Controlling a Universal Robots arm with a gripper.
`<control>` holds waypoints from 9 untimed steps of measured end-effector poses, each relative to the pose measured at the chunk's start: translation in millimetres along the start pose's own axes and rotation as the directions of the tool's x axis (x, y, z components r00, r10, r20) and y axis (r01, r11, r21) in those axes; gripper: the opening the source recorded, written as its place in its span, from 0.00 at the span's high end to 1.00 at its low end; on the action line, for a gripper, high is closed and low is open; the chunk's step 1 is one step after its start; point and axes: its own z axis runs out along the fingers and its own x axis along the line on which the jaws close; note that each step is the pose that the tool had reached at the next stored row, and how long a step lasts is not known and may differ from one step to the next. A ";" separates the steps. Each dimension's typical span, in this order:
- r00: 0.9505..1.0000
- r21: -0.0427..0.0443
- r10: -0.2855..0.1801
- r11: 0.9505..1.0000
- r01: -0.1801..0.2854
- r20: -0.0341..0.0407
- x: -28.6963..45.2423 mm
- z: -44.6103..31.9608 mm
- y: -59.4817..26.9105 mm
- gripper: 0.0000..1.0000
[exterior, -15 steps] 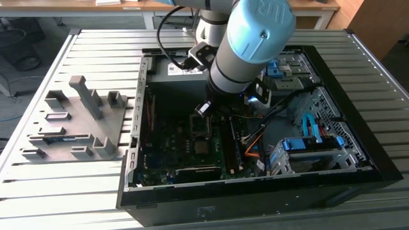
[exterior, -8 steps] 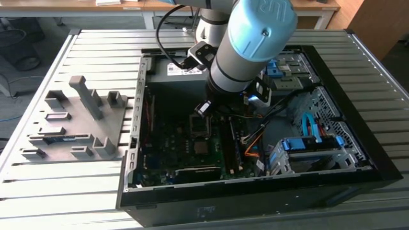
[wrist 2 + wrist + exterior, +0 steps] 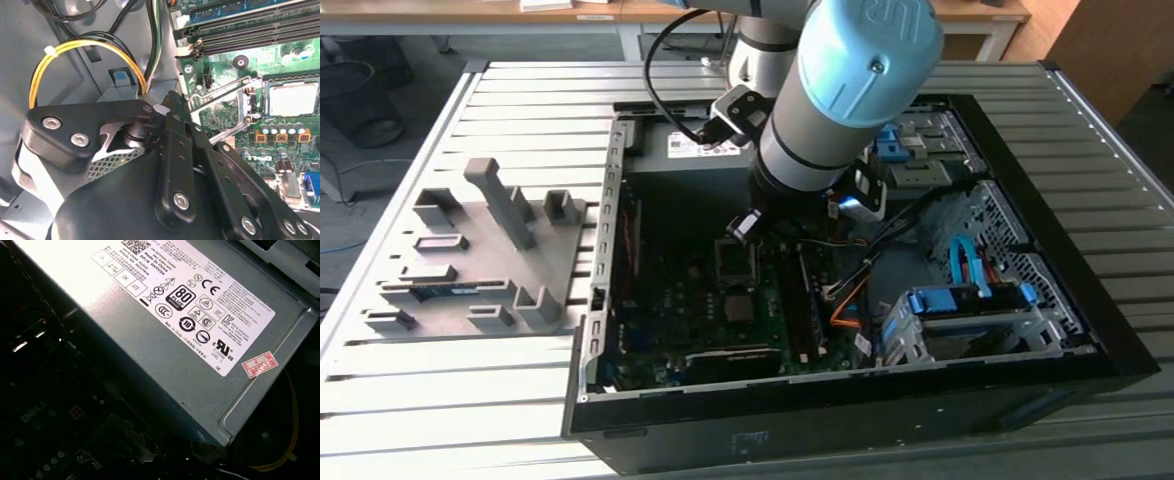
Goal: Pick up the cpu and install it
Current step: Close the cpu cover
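Note:
In the second wrist view the cpu (image 3: pixel 292 98), a small square chip with a pale silver top, lies flat in the motherboard's socket. The socket's metal hold-down frame (image 3: pixel 225 102) stands swung open beside it. My gripper (image 3: pixel 165 107) hangs over the case floor beside the motherboard's edge, a short way from the socket, its black fingers (image 3: pixel 175 150) drawn together at the tips with nothing between them. In the exterior view the gripper (image 3: pixel 744 228) sits low inside the open computer case (image 3: pixel 1067 330), off to the side of the socket (image 3: pixel 736 262).
The grey power-supply box (image 3: pixel 200 340) lies close by the gripper. Yellow and black cables (image 3: pixel 75 50) loop near it. Memory slots (image 3: pixel 240 30) run past the socket. Blue-tabbed drive cages (image 3: pixel 961 300) fill the case's right. A grey fixture plate (image 3: pixel 480 260) rests on the slatted table.

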 end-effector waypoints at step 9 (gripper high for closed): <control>1.000 -0.008 0.002 1.000 -0.002 -0.005 -2.9 -1.7 -2.1 0.90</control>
